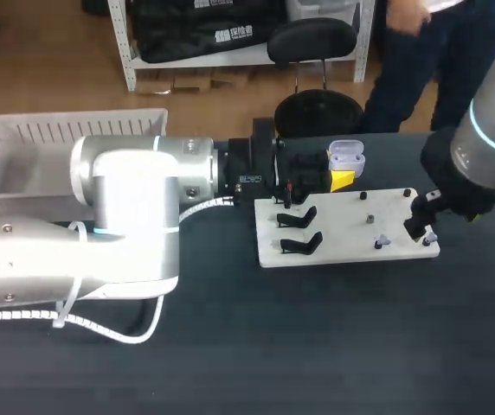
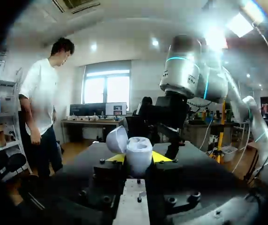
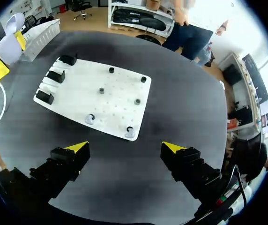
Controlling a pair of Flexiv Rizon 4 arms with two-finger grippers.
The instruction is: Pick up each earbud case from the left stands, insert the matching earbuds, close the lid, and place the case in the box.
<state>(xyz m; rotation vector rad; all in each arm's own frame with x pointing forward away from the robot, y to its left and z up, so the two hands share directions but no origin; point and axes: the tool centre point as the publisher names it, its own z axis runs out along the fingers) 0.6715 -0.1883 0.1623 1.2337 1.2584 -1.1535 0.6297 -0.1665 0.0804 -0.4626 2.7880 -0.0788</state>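
Observation:
My left gripper is shut on a white earbud case, held above the table behind the white board. In the left wrist view the case sits between the yellow tips with its lid open. Two small earbuds rest on pegs at the board's near edge in the right wrist view. My right gripper hangs open above the table just short of them; in the head view it is over the board's right end.
Black stands sit on the left part of the board, with nothing on them. Several dark pegs stick up from the board. A white basket stands at the table's far left.

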